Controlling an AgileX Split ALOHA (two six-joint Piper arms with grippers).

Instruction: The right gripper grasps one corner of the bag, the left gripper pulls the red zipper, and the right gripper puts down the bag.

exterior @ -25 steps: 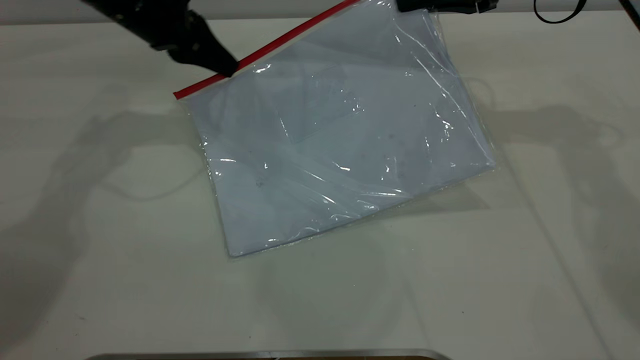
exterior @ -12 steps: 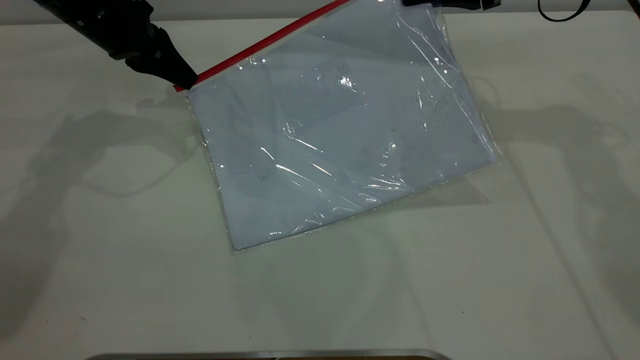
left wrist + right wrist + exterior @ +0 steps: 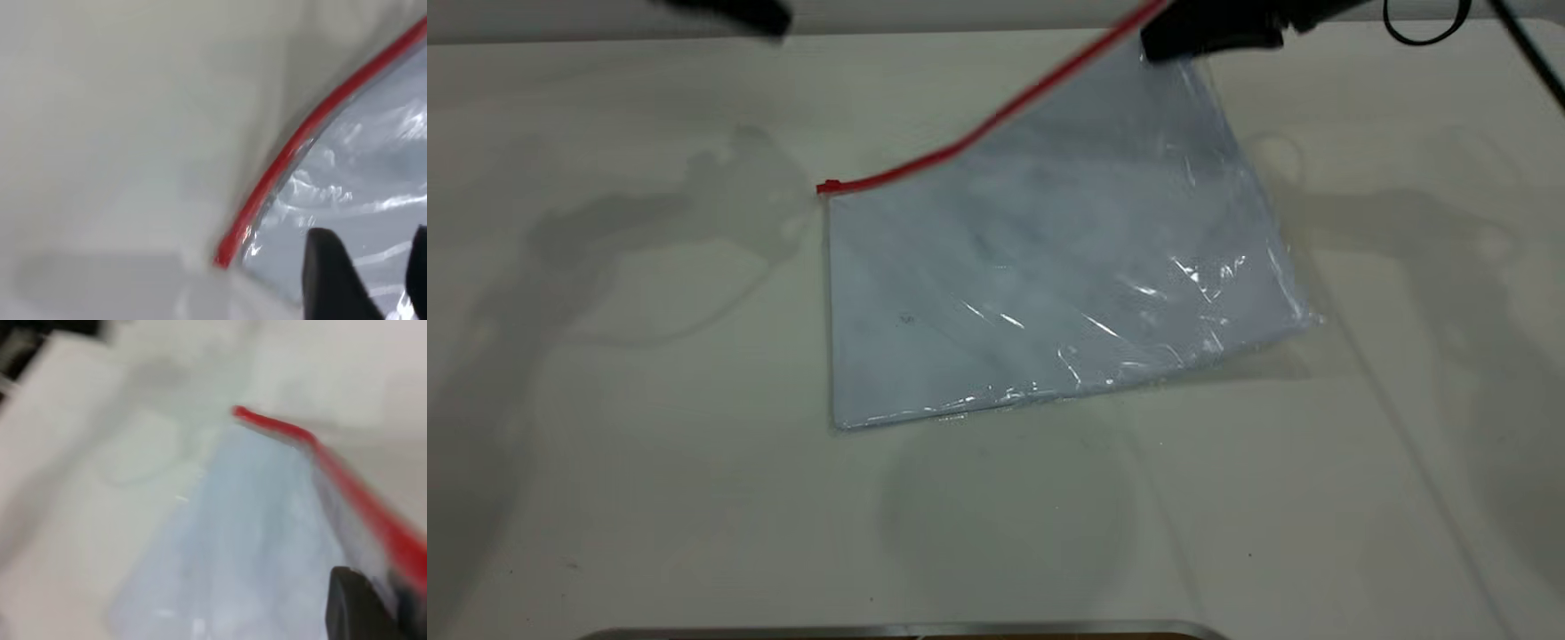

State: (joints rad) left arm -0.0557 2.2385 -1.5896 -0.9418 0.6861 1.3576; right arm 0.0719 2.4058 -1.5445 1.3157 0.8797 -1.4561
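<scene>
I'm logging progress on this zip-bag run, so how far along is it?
Done, apparently: the zipper pull. The black left gripper is off the thin red zipper strip, fingers apart, up at the table's far edge. In hand: the black, cabled right gripper grips the red-edged corner of the clear plastic bag, lowering it. Left: lay the bag flat on the white table and release.

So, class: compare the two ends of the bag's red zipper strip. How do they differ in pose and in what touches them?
The far end of the red zipper is raised off the table, pinched at the bag's corner by the right hand; the near end lies low and free. The left hand is away from the near end, open. Only the near end shows the slider tab. Both edge the same bag.
</scene>
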